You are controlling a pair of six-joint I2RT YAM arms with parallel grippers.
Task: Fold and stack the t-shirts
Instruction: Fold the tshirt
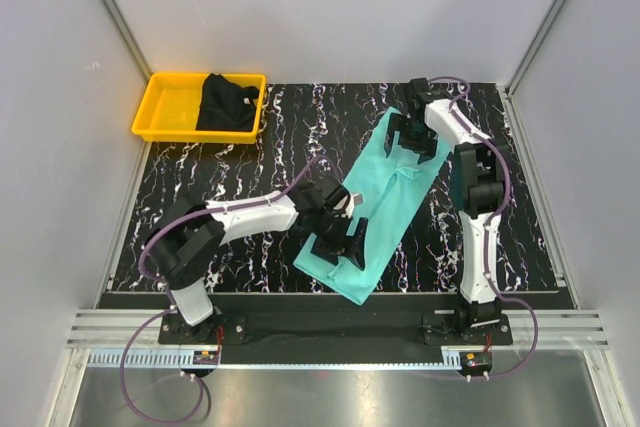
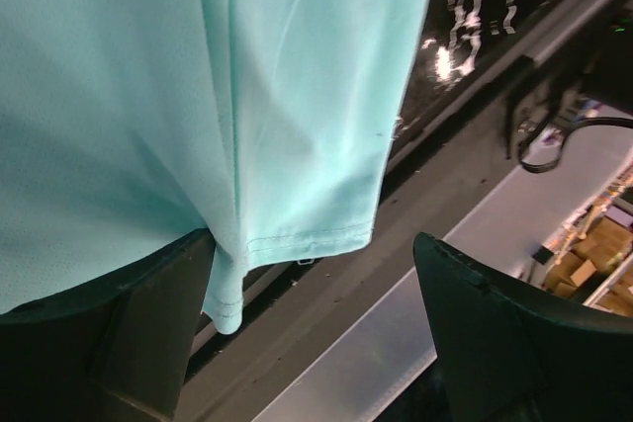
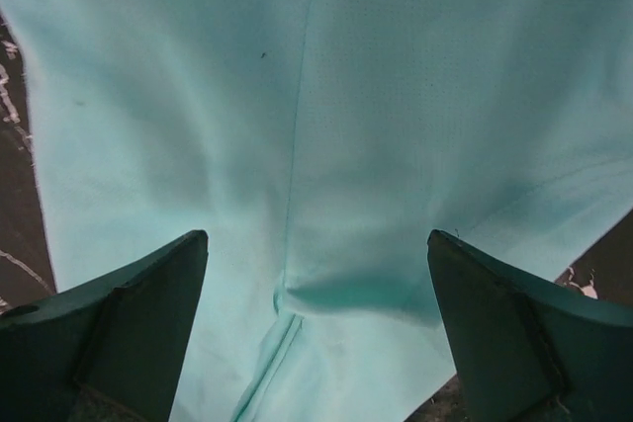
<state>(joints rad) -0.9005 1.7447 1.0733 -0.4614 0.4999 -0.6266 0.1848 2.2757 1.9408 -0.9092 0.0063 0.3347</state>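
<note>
Turquoise t-shirt (image 1: 375, 212) lies on the bench (image 1: 250, 167) as a long narrow strip. It runs slantwise from the far right toward the near edge, where its hem reaches the front rail. That narrow shape suggests the sides are already turned in, leaving the end-to-end fold.

The left claw (image 1: 340, 240) hangs over the near end and the right claw (image 1: 412, 142) over the far end. Both are spread wide with nothing pinched. One at each end is probably meant to let them take the cloth evenly and keep it from skewing.

The black t-shirt (image 1: 225, 102) sits crumpled in the yellow tray (image 1: 160, 122) at the far left corner, well apart, likely waiting its turn.
</note>
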